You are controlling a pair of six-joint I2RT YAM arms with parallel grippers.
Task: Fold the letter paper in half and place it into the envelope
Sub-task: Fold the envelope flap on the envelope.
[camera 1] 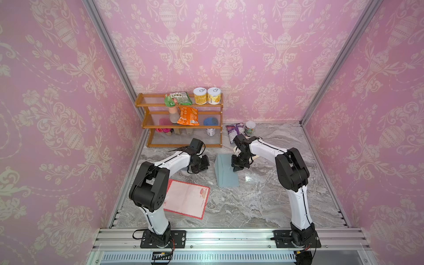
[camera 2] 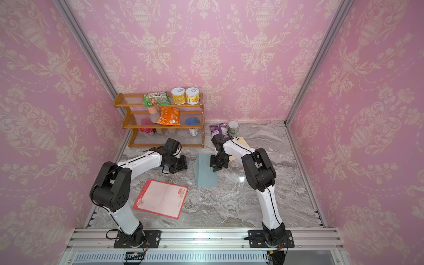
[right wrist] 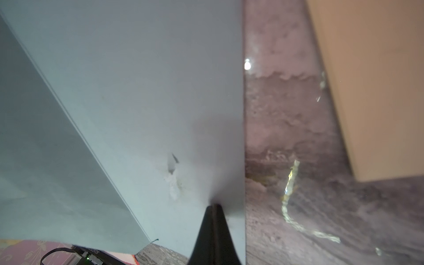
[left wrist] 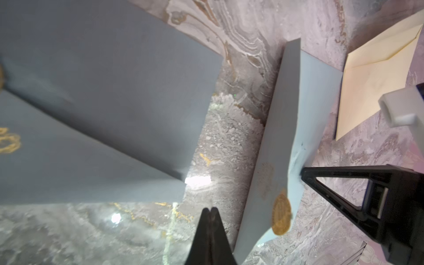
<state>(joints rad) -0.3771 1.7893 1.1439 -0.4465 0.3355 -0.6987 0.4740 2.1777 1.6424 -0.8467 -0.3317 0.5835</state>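
Observation:
The letter paper [camera 1: 185, 198], white with a red border, lies flat and unfolded at the front left, one corner hidden under my left arm. A blue-grey envelope [camera 1: 226, 177] lies mid-table, its flap raised; a gold seal [left wrist: 281, 213] shows on the flap. My right gripper [camera 1: 234, 170] is shut, and its tip presses down on the envelope [right wrist: 137, 91], denting the paper; nothing is between the jaws. My left gripper [left wrist: 211, 210] is shut and empty. It hovers over bare marble just left of the envelope [left wrist: 282, 137].
A second grey envelope [left wrist: 103, 103] with gold print lies under my left wrist. A cream envelope [left wrist: 376, 75] sits behind my right arm. At the back stand a wooden shelf [camera 1: 183, 121] with snacks and cans, a purple bag [camera 1: 235, 130] and a cup [camera 1: 250, 128].

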